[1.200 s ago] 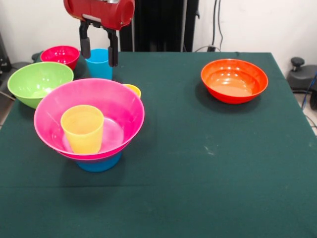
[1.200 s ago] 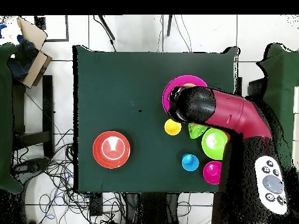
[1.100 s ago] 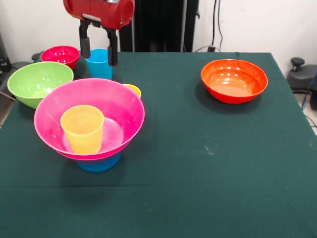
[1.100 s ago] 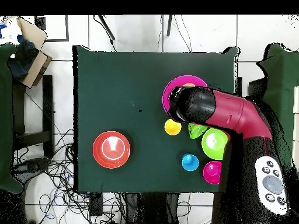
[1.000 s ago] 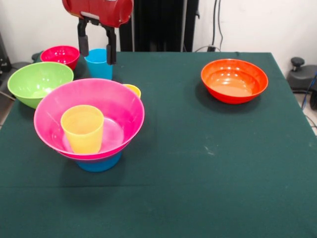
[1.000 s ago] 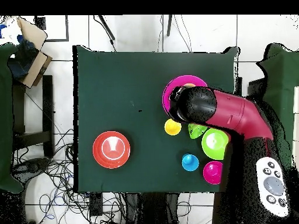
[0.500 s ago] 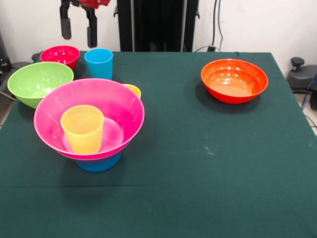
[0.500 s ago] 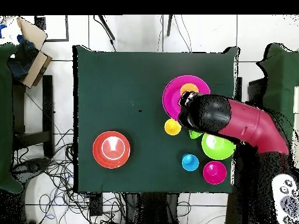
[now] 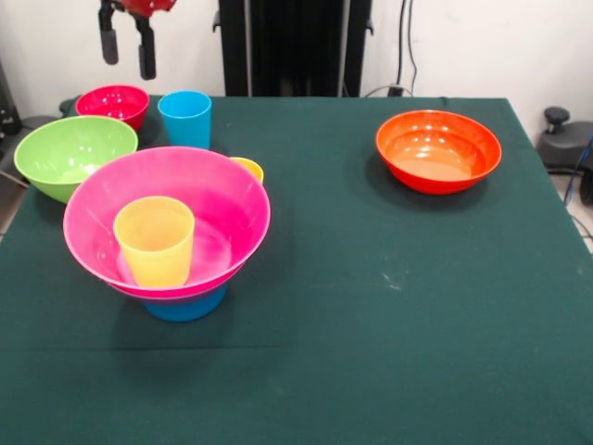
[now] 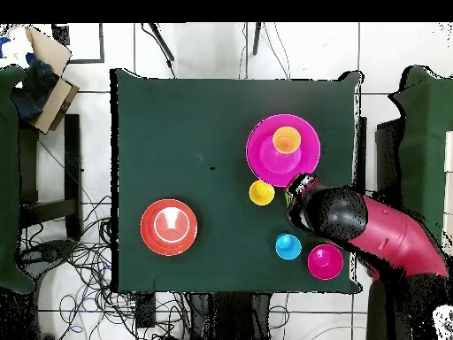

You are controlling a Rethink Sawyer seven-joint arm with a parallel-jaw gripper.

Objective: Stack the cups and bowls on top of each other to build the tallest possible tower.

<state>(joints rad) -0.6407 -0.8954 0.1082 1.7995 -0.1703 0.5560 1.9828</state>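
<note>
The tower is a big pink bowl (image 9: 218,199) resting on a mid blue bowl (image 9: 185,304), with the orange-yellow cup (image 9: 155,239) upright inside it. It also shows in the overhead view (image 10: 265,150). The pale yellow cup (image 9: 248,168) stands just behind it. The sky blue cup (image 9: 185,119), small red bowl (image 9: 113,102) and lime green bowl (image 9: 74,153) sit at the far left. The orange bowl (image 9: 438,148) sits alone at the far right. My gripper (image 9: 128,48) is open and empty, high above the red bowl. The purple and small green bowls are hidden.
In the overhead view my red arm (image 10: 372,226) covers the lime green bowl, beside the sky blue cup (image 10: 287,246) and red bowl (image 10: 325,261). The green table cloth (image 9: 389,306) spreads between the tower and the orange bowl (image 10: 169,227). Cables lie on the floor.
My gripper has moved left in the front view, from around the sky blue cup to above the red bowl. In the overhead view the arm drew back off the pink bowl.
</note>
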